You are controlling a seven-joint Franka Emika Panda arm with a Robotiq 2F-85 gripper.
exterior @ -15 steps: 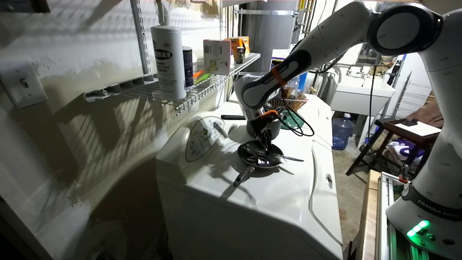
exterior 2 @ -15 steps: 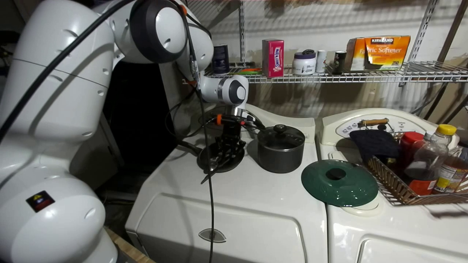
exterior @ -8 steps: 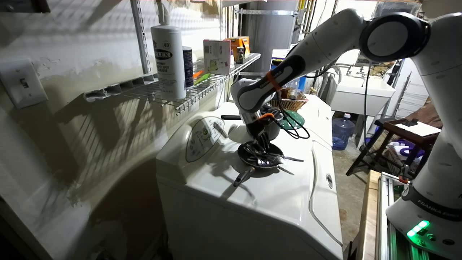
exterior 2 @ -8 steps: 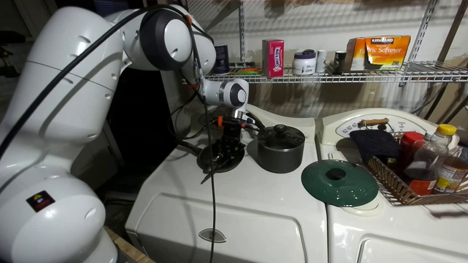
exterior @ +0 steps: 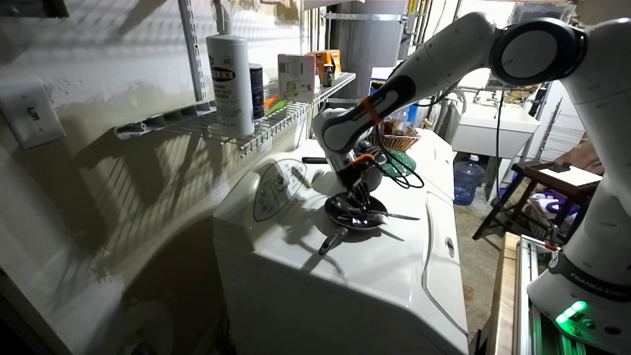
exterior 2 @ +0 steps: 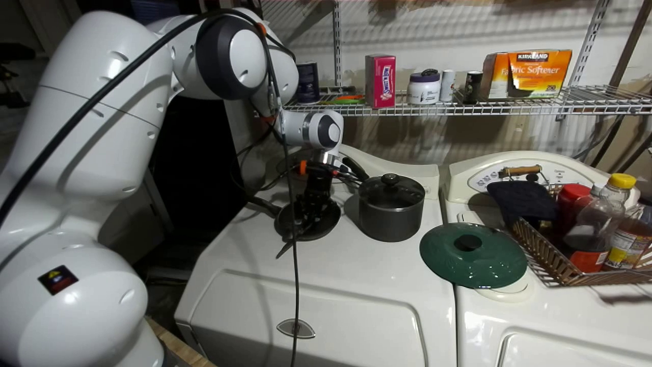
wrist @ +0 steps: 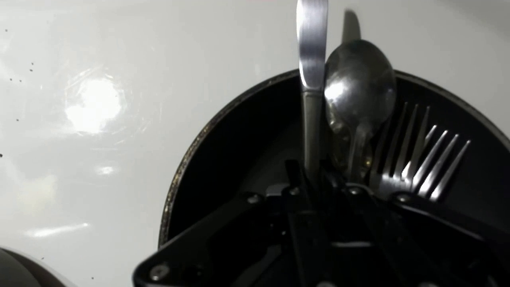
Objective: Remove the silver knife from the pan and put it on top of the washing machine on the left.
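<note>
The silver knife (wrist: 312, 59) lies in the small dark pan (wrist: 191, 153), its blade sticking out over the rim. The blade also shows in both exterior views (exterior: 405, 217) (exterior 2: 284, 250). My gripper (wrist: 311, 164) is down in the pan, its black fingertips on either side of the knife's handle and close against it. The handle's end is hidden between the fingers. In the exterior views the gripper (exterior: 362, 202) reaches into the pan (exterior: 329, 217) from above. The pan stands on top of the white washing machine (exterior 2: 356, 275) at the left, which has a curved control panel (exterior: 278, 190).
A spoon (wrist: 360, 79) touches the knife's right side, and forks (wrist: 430, 167) lie further right. A dark lidded pot (exterior 2: 391, 219) stands close to the pan. A green lid (exterior 2: 473, 260) and a basket (exterior 2: 540, 255) with bottles are farther right. A wire shelf (exterior 2: 346, 109) hangs behind.
My gripper has stayed down in the pan and barely moved. Since half a second ago the knife's tip has slid a little farther out over the rim.
</note>
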